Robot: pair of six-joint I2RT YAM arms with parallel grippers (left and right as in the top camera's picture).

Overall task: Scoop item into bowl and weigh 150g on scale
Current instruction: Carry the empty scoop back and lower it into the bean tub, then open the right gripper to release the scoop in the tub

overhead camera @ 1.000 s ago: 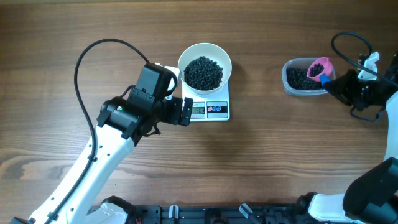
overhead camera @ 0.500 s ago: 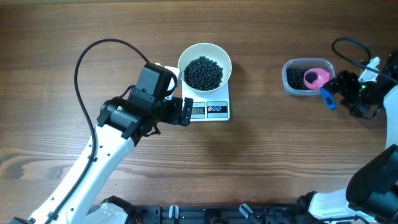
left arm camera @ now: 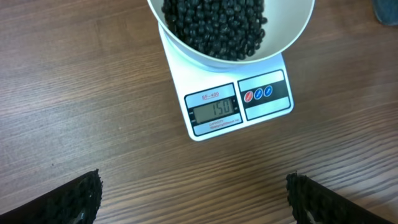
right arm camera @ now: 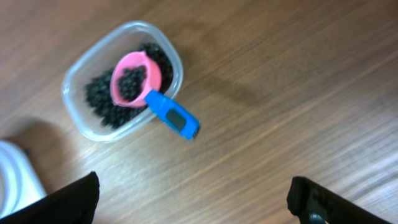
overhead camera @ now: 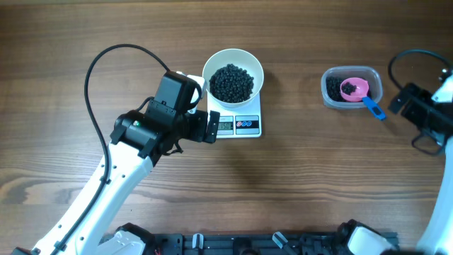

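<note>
From above, the white bowl sits on the scale just above the middle of the frame, full of black beans. The left claw hangs just left of the scale. At the far right edge is the right claw, near a clear tub that holds more beans and a pink scoop, whose blue handle pokes out toward that claw. In the left wrist view the left claw is wide open and empty. Its dark fingers show in the two bottom corners, and the scale and bowl lie ahead near the top, on the brown tabletop. The scale's little screen reads 150. In the right wrist view the right claw is wide open and empty too. The tub and scoop lie in the upper left, well apart from it.
</note>
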